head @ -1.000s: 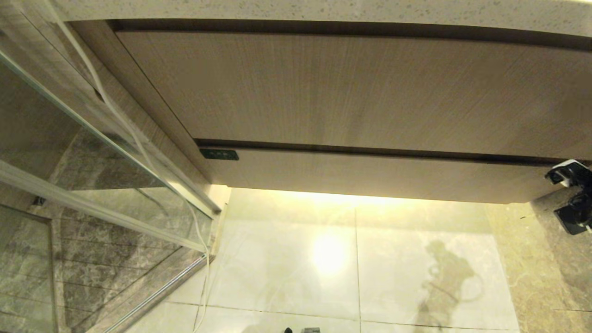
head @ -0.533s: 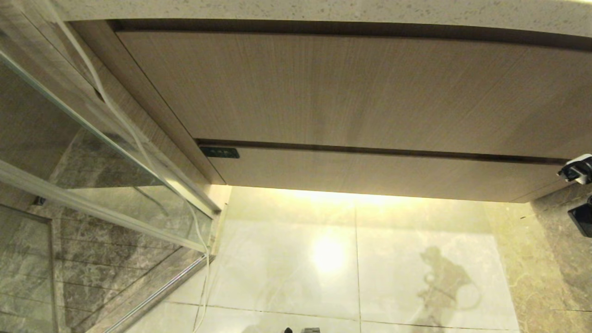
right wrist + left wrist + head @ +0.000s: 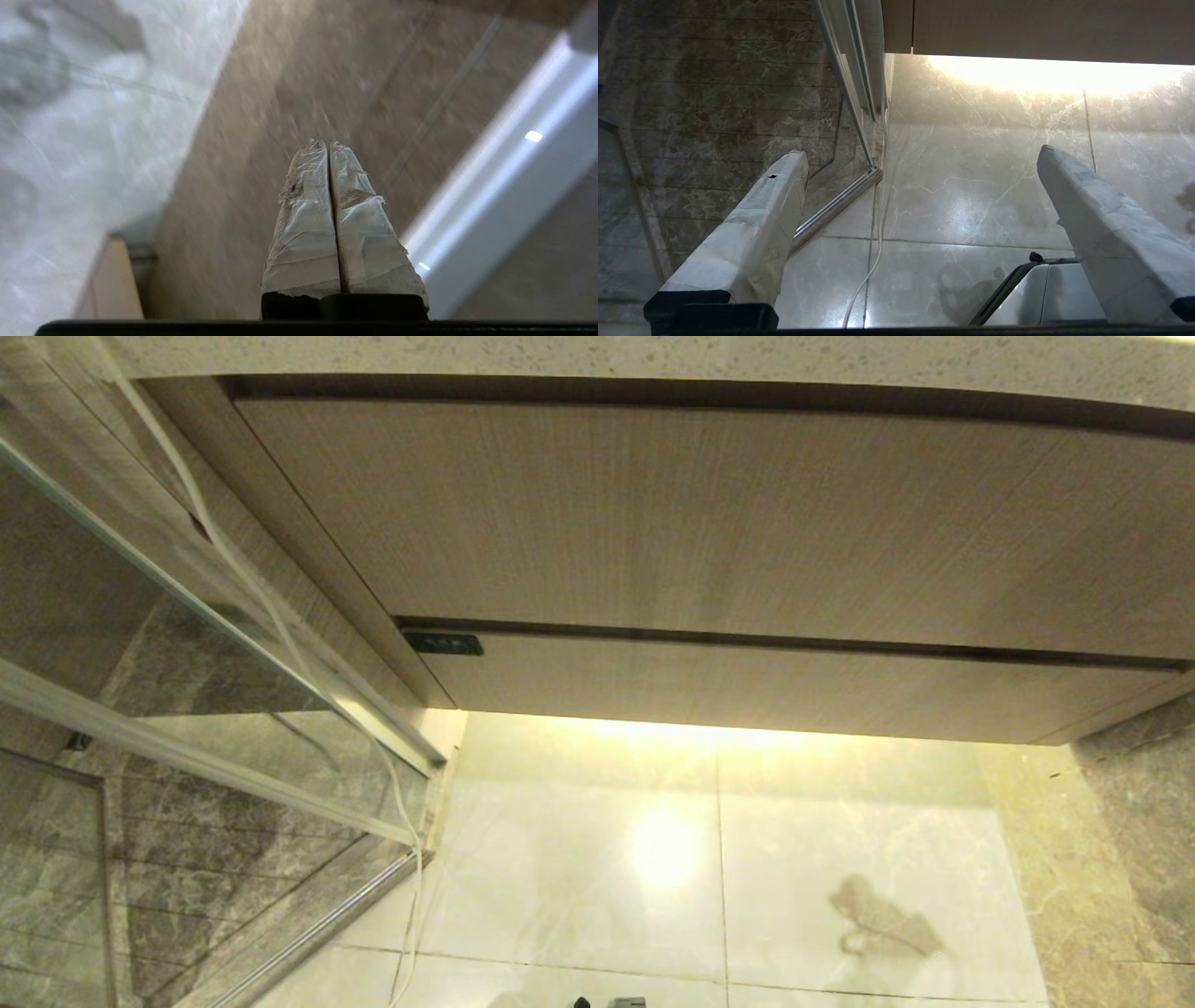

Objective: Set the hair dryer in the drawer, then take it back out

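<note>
1. Drawer (image 3: 747, 686): narrow wood-grain front at about 6 o'clock under the tall panel (image 3: 709, 513), black mark (image 3: 443, 644) at its 9 o'clock end. It sits flush with the cabinet, fully shut, no interior showing.
2. Hair dryer: not visible in any view. Can't tell where it is; not on the bare floor (image 3: 709, 859) that the head view shows, not in either gripper.
3. Right gripper (image 3: 327, 144): taped fingers (image 3: 308, 196) pressed flat together, nothing between them. Out of the head view; its wrist view is motion-blurred and shows brown stone tile plus a pale strip, no drawer or dryer.
4. Left gripper (image 3: 920, 158): fingers (image 3: 761, 219) spread wide, empty, hanging over the floor near the glass door frame (image 3: 852, 65) and a white cord (image 3: 873, 261). Looks parked.
5. Progress judgement: ambiguous. A shut drawer and no dryer in sight fit either a run not yet started or a dryer stowed inside; the pictures don't settle it.
6. Left to do, as far as shown: the drawer has to be opened again whichever case holds, the dryer located and gripped, and the take-out finished. Neither gripper is at the drawer front now.
7. Risk guess: flush front, no handle visible, so pulling it open needs the top gap at 12 o'clock of the front.
</note>
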Motion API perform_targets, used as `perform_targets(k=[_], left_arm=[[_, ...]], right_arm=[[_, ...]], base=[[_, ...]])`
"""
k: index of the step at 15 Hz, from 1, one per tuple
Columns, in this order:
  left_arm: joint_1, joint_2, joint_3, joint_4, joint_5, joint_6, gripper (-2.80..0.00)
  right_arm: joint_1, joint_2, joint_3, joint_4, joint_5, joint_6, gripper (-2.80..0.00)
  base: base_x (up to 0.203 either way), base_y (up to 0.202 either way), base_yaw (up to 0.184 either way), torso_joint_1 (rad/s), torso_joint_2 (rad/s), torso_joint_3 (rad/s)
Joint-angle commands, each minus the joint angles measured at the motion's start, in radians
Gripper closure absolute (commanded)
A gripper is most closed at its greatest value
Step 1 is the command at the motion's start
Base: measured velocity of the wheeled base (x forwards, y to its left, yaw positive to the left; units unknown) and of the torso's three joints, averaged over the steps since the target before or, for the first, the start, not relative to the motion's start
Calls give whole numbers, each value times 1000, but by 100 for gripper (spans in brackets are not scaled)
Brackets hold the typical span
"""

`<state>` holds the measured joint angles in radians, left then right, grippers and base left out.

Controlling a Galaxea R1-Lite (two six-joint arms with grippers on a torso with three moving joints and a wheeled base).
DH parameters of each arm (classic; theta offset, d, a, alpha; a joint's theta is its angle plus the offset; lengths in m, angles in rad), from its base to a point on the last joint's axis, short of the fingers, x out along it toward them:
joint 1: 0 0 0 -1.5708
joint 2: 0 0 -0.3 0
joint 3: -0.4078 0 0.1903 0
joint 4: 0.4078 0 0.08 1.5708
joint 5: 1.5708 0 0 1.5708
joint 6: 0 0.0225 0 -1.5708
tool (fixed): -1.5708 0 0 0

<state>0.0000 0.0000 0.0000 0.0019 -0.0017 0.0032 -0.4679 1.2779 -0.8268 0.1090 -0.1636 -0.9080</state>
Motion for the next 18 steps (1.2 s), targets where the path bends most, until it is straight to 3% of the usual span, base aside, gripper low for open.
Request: perform_targets(k=[1, 4, 7, 9, 12, 14, 15, 18], left_arm=[[0, 0, 0, 0, 0, 0, -280], [0, 0, 0, 0, 0, 0, -280], [0, 0, 0, 0, 0, 0, -280], [0, 0, 0, 0, 0, 0, -280], [0, 0, 0, 0, 0, 0, -280], [0, 0, 0, 0, 0, 0, -280], [0, 2, 0, 0, 0, 0, -280], [0, 0, 0, 0, 0, 0, -280]], right_arm=[[0, -151, 20, 39, -18, -38, 0], [0, -268, 36, 104, -33, -147, 0], [7, -308, 19, 112, 4, -304, 0], [10, -297, 7, 108, 93, -447, 0], [54, -224, 7, 97, 247, -534, 0], [120, -128, -18, 94, 289, -593, 0], [146, -69, -36, 94, 305, -611, -280], [294, 69, -88, 96, 335, -616, -280]], base=[[0, 0, 0, 0, 0, 0], [0, 0, 0, 0, 0, 0], [0, 0, 0, 0, 0, 0], [0, 0, 0, 0, 0, 0], [0, 0, 0, 0, 0, 0], [0, 0, 0, 0, 0, 0], [0, 0, 0, 0, 0, 0], [0, 0, 0, 0, 0, 0]])
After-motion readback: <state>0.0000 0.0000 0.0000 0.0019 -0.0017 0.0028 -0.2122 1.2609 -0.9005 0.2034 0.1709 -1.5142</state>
